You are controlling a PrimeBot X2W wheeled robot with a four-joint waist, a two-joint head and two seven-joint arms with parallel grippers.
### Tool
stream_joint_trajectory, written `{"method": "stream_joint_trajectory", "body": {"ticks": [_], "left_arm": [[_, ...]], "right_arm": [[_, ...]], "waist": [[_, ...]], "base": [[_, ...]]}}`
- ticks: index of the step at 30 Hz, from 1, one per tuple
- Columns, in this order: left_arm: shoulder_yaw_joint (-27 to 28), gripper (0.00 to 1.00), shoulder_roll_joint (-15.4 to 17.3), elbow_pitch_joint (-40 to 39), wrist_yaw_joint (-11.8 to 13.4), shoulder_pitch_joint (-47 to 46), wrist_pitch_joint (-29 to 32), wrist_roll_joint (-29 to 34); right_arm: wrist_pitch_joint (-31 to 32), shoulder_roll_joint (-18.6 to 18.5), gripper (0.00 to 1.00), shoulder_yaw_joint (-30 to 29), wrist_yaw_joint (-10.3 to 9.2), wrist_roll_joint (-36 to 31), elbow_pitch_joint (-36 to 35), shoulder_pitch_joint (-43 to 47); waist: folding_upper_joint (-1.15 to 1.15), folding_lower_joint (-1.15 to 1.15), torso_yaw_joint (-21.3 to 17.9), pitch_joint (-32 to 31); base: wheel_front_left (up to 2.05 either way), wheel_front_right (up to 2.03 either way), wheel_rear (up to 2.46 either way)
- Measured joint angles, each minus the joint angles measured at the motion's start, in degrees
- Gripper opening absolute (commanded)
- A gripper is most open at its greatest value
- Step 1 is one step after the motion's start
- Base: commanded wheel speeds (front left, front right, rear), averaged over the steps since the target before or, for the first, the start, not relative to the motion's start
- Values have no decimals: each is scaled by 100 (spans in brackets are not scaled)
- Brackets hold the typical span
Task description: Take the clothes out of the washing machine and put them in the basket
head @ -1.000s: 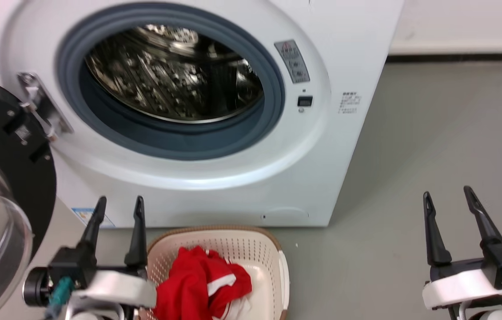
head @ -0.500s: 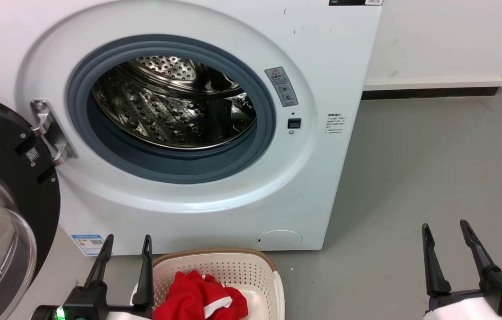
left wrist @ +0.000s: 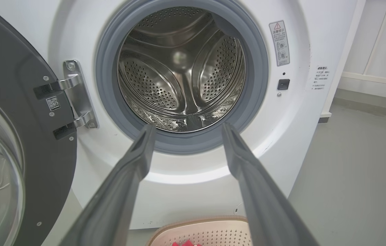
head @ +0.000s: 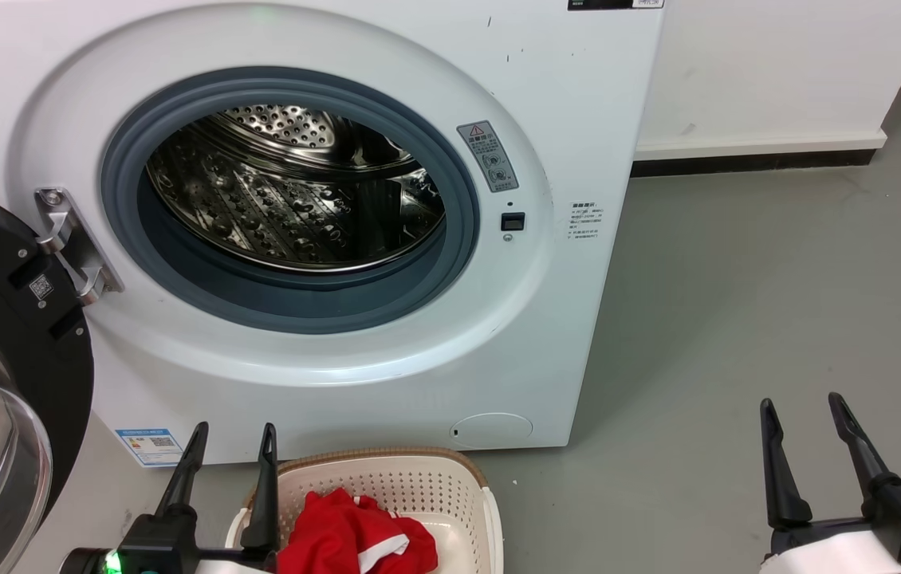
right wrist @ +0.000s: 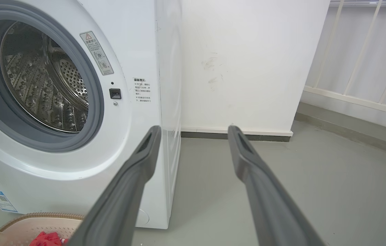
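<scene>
Clothes (head: 339,538) in basket (head: 387,457) | washing machine (head: 578,119) open | left claw (head: 234,428) released | right claw (head: 801,400) released

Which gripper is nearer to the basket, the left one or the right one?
Left. The left gripper is close beside the basket's left rim; the right gripper is far off to its right, above the grey floor.

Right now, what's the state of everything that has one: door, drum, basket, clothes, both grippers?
washing machine door: swung open on its left-side hinge.
drum: no clothes visible inside.
basket: on the floor in front of the washer, holding the clothes.
clothes: bunched in the basket.
left gripper: open, holding nothing.
right gripper: open, holding nothing.
</scene>
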Motion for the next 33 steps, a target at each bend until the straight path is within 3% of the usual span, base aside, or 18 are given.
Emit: {"method": "stream_joint_trajectory", "body": {"ticks": [20, 21, 25, 26, 33], "left_arm": [[-2, 100, -42, -21, 75, 4, 0, -2], [-10, 0, -44, -26, 75, 4, 0, -16], [-29, 0, -52, 205, 75, 26, 34, -21], [-8, 0, -54, 331, 71, 21, 155, -383], [46, 0, -54, 423, 40, -33, 339, -1218]], "right_arm": [[0, 0, 100, 30, 0, -11, 0, -1], [0, 1, 0, 30, 0, -10, 7, 3], [19, 5, 0, 32, 1, -1, 209, 103], [104, 5, 0, 31, 1, 375, 309, 113], [308, 5, 0, 19, 1, 1241, 379, 70]], "waist": [[0, 0, 33, 14], [0, 0, 32, 16], [0, 0, 32, 16], [0, 1, 37, 20], [0, 1, 48, 27]], "base": [[0, 0, 0], [0, 0, 0], [0, 0, 0], [0, 0, 0], [0, 0, 0]]}}
